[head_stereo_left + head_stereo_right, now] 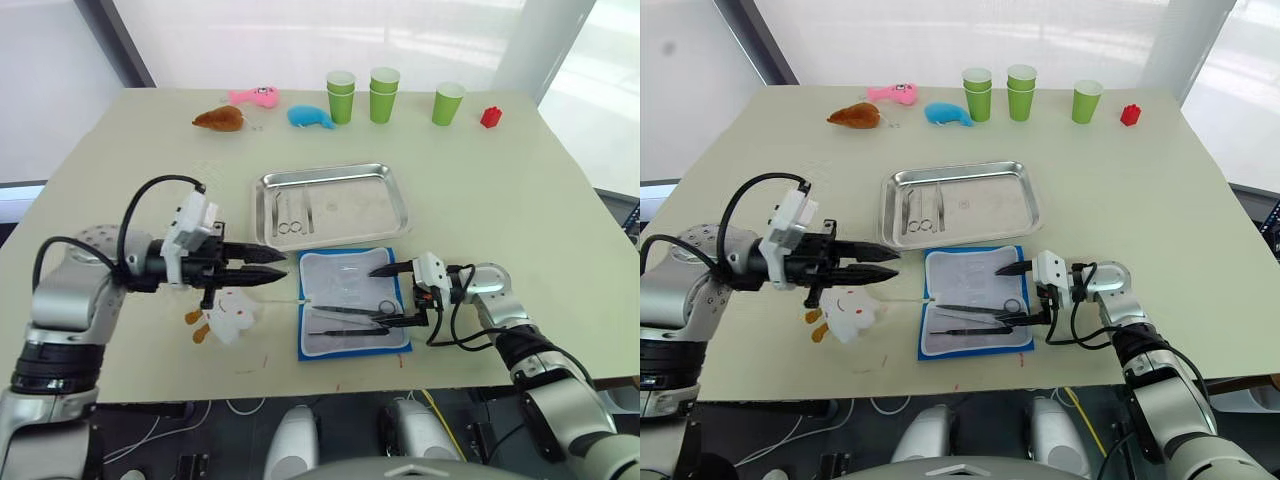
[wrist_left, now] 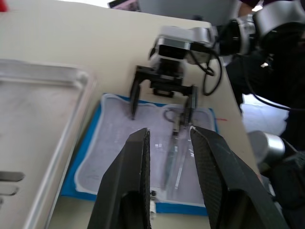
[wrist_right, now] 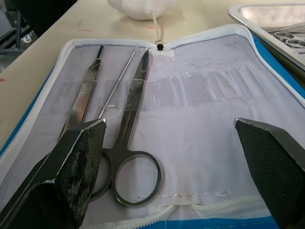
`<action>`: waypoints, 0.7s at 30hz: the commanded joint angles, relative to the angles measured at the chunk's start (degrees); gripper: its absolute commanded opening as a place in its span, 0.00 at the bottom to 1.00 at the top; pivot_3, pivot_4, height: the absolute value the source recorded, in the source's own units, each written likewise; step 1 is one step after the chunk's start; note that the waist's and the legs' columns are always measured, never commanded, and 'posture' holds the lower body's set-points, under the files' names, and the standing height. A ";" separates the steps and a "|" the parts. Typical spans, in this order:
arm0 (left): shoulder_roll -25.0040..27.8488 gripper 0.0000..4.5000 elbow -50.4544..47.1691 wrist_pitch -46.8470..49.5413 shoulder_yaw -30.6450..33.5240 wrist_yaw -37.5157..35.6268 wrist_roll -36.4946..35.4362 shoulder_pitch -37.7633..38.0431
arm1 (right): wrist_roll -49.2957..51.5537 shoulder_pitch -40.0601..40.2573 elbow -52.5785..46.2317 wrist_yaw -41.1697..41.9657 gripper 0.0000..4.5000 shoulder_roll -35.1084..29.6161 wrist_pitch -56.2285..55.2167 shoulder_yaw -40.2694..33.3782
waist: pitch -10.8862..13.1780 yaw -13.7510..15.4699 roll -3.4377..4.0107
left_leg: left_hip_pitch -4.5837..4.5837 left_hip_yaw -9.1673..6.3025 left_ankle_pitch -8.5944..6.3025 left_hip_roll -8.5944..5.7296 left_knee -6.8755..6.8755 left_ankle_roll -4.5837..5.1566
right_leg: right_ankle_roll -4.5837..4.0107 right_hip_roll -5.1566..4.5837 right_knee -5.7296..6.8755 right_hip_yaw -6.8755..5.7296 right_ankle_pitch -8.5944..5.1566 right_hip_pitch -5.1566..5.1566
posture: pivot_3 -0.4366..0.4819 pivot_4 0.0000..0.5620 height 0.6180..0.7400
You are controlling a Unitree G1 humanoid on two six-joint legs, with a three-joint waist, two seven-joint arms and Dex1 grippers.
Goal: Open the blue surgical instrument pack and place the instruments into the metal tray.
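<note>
While the left gripper (image 1: pixel 284 272) hovers with its two black fingers slightly parted and holding nothing, a small white plush toy (image 1: pixel 230 316) lies on the table (image 1: pixel 120 160) just beneath it. Its fingertips point toward the far-left corner of the blue surgical instrument pack (image 1: pixel 352 305), stopping just short of that edge. The pack lies unzipped and flat near the table's front edge, white lining up, with the metal tray (image 1: pixel 331 203) just behind it. One ring-handled tool and two slim ones already rest in the tray's left part. On the pack's right side, the right gripper (image 1: pixel 390 297) reaches in with its jaws spread wide over the lining, empty, one finger near the ring handles of the scissors (image 3: pixel 134 143).

The right wrist view shows what the head views leave vague: the instruments (image 3: pixel 102 95) still in the pack are three, a flat-handled tool, a thin probe and the scissors, lying side by side in its front half. The left wrist view looks across the pack at the right gripper's open fingers. Along the far edge, the head views add three plush toys (image 1: pixel 265 108), green cups (image 1: pixel 384 95) and a red block (image 1: pixel 490 117).
</note>
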 commanded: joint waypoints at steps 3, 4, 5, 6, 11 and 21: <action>5.34 0.74 1.07 -3.03 -0.25 -4.88 -4.44 -0.73 | -4.09 3.35 4.85 0.42 1.00 0.28 1.18 3.67 | 0.04 0.02 -0.06 | -0.01 -0.03 0.00 0.08 -0.01 0.01 | 0.00 0.07 0.00 0.03 0.00 -0.03 | 0.48 0.27 1.00; 5.77 0.90 1.24 -3.18 -0.43 -4.88 -5.00 -0.70 | -4.11 3.41 4.82 0.47 1.00 0.26 1.18 3.68 | 0.04 0.03 -0.06 | -0.01 -0.03 0.00 0.08 -0.01 0.01 | 0.00 0.06 0.00 0.04 -0.01 -0.04 | 0.48 0.27 1.00; 6.27 0.95 1.28 -3.39 -0.68 -4.88 -5.57 -0.55 | -4.11 3.47 4.75 0.49 1.00 0.27 1.20 3.71 | 0.04 0.03 -0.06 | -0.01 -0.01 0.00 0.08 -0.02 0.01 | 0.06 0.06 0.00 0.05 -0.04 -0.03 | 0.48 0.27 1.00; 6.56 0.95 1.33 -3.49 -0.93 -4.88 -5.99 -0.55 | -4.11 3.45 4.77 0.51 1.00 0.27 1.22 3.70 | 0.04 0.03 -0.06 | -0.01 0.01 0.00 0.07 -0.02 0.01 | 0.13 0.06 0.00 0.06 -0.08 -0.03 | 0.48 0.27 1.00; 5.35 0.98 -0.08 -3.25 -0.84 -4.87 -6.86 -0.28 | -4.08 3.44 4.67 0.42 1.00 0.45 1.26 3.72 | 0.05 0.04 -0.08 | -0.01 0.03 -0.01 0.08 -0.02 0.01 | 0.16 0.06 0.00 0.08 -0.10 -0.04 | 0.48 0.27 1.00; 3.06 0.98 -5.10 -7.72 -0.91 -3.42 -4.38 5.53 | -3.90 3.58 4.25 0.77 1.00 0.12 1.33 3.62 | 0.06 0.08 -0.08 | -0.01 0.05 -0.01 0.08 -0.02 0.01 | 0.12 0.06 0.00 0.23 -0.08 -0.05 | 0.48 0.27 1.00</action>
